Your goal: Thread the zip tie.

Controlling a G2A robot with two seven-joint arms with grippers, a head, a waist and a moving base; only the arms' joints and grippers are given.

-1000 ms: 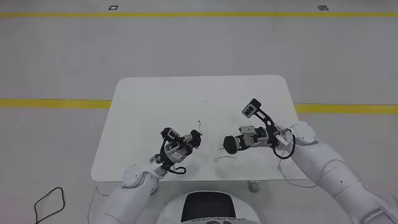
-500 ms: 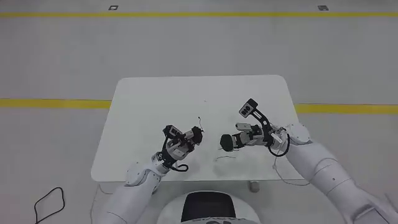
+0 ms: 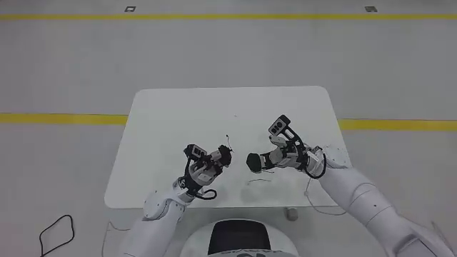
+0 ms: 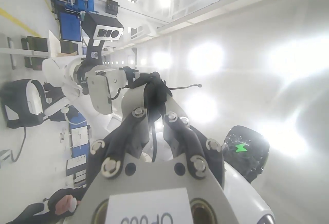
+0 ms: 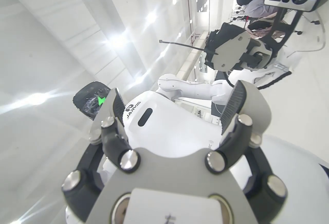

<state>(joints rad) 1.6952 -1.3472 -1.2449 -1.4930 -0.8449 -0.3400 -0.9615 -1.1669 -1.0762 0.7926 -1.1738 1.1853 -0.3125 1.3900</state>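
L gripper (image 3: 220, 157) hangs over the table (image 3: 214, 107), near its front edge and a bit left of centre. It's pinched tight on the zip tie (image 3: 228, 141), w/ the black strap caught between the closed fingers (image 4: 144, 106). In the left wrist view one free end of the tie pokes out sideways, to the right of the fingertips, w/ a small knob at its tip. Another stretch of strap runs back down between the finger links toward the palm. So the tie is up in the air above the table, not lying on it.

R gripper (image 3: 253, 161) hangs over the table's front part too, just right of centre, facing the L one across a small gap. They're near each other but not touching. Its jaws are spread wide, w/ the ribbed pads (image 5: 232, 104) well apart and nothing between them. From the right wrist view the tie's free end sticks out sideways from the L gripper, clear of the R fingers.
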